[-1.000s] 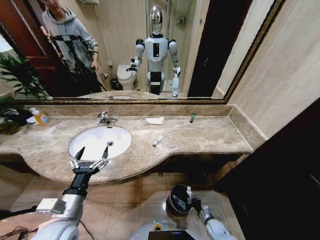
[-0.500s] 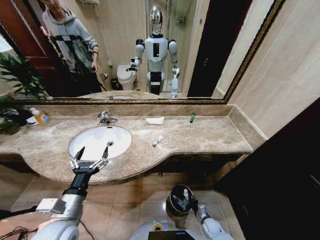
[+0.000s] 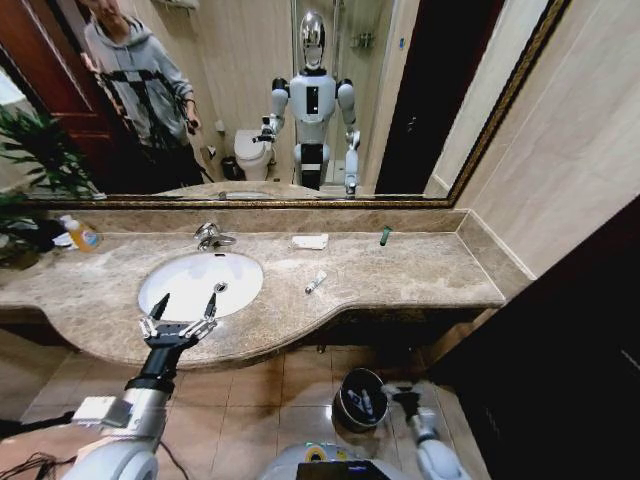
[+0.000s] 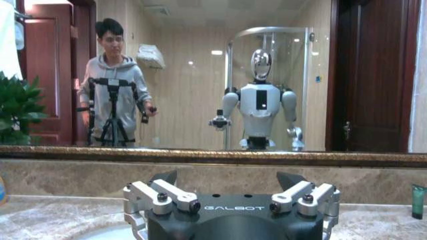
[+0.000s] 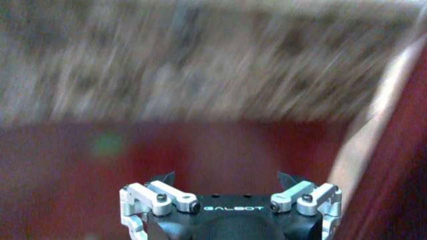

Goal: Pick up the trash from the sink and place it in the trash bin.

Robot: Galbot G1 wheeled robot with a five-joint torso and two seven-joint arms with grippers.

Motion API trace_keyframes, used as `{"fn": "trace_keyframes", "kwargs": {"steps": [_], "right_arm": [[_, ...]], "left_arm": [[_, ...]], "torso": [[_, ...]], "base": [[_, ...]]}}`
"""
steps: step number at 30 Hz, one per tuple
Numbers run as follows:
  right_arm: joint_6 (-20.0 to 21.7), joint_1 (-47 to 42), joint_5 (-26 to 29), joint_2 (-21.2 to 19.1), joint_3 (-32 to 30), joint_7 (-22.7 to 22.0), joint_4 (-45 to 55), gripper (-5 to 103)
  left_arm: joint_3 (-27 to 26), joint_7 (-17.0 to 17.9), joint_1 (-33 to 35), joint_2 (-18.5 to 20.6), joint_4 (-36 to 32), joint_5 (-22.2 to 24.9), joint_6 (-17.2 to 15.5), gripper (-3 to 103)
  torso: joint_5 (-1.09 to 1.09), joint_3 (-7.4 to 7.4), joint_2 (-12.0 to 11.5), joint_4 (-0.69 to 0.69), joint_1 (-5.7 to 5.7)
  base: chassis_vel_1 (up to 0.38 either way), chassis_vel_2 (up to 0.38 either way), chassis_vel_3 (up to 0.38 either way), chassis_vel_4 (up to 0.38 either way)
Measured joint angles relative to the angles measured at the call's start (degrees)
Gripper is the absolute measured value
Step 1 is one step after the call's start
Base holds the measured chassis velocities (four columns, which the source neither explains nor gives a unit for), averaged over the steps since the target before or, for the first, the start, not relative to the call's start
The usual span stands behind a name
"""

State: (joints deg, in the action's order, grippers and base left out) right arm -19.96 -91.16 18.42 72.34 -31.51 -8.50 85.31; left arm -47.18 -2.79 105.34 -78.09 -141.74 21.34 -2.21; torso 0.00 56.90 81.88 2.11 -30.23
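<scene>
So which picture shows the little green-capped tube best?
The head view: the green-capped tube stands whole on the counter by the back wall. The left wrist view catches it only at the edge. The right wrist view is too blurred to tell.

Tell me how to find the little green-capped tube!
Start at the long brown marble counter under the big mirror. Go to the right of the white sink, past the flat white packet, and look along the back edge by the wall. The green-capped tube stands there alone, the only dark green thing; the small tube nearer the front is white.
</scene>
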Motion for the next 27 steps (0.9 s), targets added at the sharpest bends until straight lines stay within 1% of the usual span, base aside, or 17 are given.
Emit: {"fn": "trace_keyframes", "kwargs": {"steps": [1,4,5,7,8,9,11,12,15,17,19,20,21,22,24,25,27], "right_arm": [[0.0,0.0,0.0,0.0,0.0,0.0,0.0,100],[0.6,-7.0,0.4,0.7,-5.5,-1.8,11.3,100],[0.6,-7.0,0.4,0.7,-5.5,-1.8,11.3,100],[1.4,-10.6,1.4,1.1,-9.2,-2.3,20.4,100],[1.4,-10.6,1.4,1.1,-9.2,-2.3,20.4,100],[2.3,-11.3,2.2,1.3,-10.9,-2.1,26.5,100],[5.3,-8.3,2.7,1.7,-11.5,-0.7,32.0,100],[5.3,-8.3,2.7,1.7,-11.5,-0.7,32.0,100],[11.0,3.1,2.7,-0.6,-8.1,0.3,32.2,100],[12.0,6.0,2.6,-1.4,-7.0,0.5,31.4,100],[15.0,15.1,2.7,-4.0,-3.5,1.1,27.8,100],[15.0,15.1,2.7,-4.0,-3.5,1.1,27.8,100],[16.1,19.8,3.1,-5.2,-1.2,1.3,25.2,100],[16.1,19.8,3.1,-5.2,-1.2,1.3,25.2,100],[18.8,28.8,4.2,-6.9,3.6,3.3,18.1,100],[18.8,28.8,4.2,-6.9,3.6,3.3,18.1,100],[21.9,33.6,5.4,-7.0,7.1,5.2,13.4,100]], "left_arm": [[0.0,0.0,0.0,0.0,0.0,0.0,0.0,100],[0.0,0.0,0.0,0.0,0.0,0.0,0.0,100],[0.0,0.0,0.0,0.0,0.0,0.0,0.0,100],[0.0,0.0,0.0,0.0,0.0,0.0,0.0,100],[0.0,0.0,0.0,0.0,0.0,0.0,0.0,100],[0.0,0.0,0.0,0.0,0.0,0.0,0.0,100],[0.0,0.0,0.0,0.0,0.0,0.0,0.0,100],[0.0,0.0,0.0,0.0,0.0,0.0,0.0,100],[0.0,0.0,0.0,0.0,0.0,0.0,0.0,100],[0.0,0.0,0.0,0.0,0.0,0.0,0.0,100],[0.0,0.0,0.0,0.0,0.0,0.0,0.0,100],[0.0,0.0,0.0,0.0,0.0,0.0,0.0,100],[0.0,0.0,0.0,0.0,0.0,0.0,0.0,100],[0.0,0.0,0.0,0.0,0.0,0.0,0.0,100],[0.0,0.0,0.0,0.0,0.0,0.0,0.0,100],[0.0,0.0,0.0,0.0,0.0,0.0,0.0,100],[0.0,0.0,0.0,0.0,0.0,0.0,0.0,100]], "torso": [[0.00,0.00,0.0,0.00,0.00],[-0.02,0.00,0.0,-0.02,0.01],[-0.02,0.00,0.0,-0.02,0.01],[-0.01,0.00,0.0,-0.02,0.01],[-0.01,0.00,0.0,-0.02,0.01],[-0.04,0.00,0.0,-0.02,0.01],[0.00,0.00,0.0,-0.02,0.01],[0.00,0.00,0.0,-0.02,0.01],[0.02,0.00,0.0,0.01,0.01],[0.01,0.00,0.0,0.05,0.00],[0.00,0.01,0.0,0.02,-0.01],[0.00,0.01,0.0,0.02,-0.01],[0.00,0.01,0.0,0.00,-0.01],[0.00,0.01,0.0,0.00,-0.01],[-0.01,0.02,0.0,0.02,-0.01],[-0.01,0.02,0.0,0.02,-0.01],[0.01,0.02,0.0,0.00,-0.01]], "base": [[0.000,0.000,0.000,0.000],[0.000,0.000,0.000,0.000],[0.000,0.000,0.000,0.000],[0.000,0.000,0.000,0.000],[0.000,0.000,0.000,0.000],[0.000,0.000,0.000,0.000],[0.000,0.000,0.000,0.000],[0.000,0.000,0.000,0.000],[0.000,0.000,0.000,0.000],[0.000,0.000,0.000,0.000],[0.000,0.000,0.000,0.000],[0.000,0.000,0.000,0.000],[0.000,0.000,0.000,0.000],[0.000,0.000,0.000,0.000],[0.000,0.000,0.000,0.000],[0.000,0.000,0.000,0.000],[0.000,0.000,0.000,0.000]]}}
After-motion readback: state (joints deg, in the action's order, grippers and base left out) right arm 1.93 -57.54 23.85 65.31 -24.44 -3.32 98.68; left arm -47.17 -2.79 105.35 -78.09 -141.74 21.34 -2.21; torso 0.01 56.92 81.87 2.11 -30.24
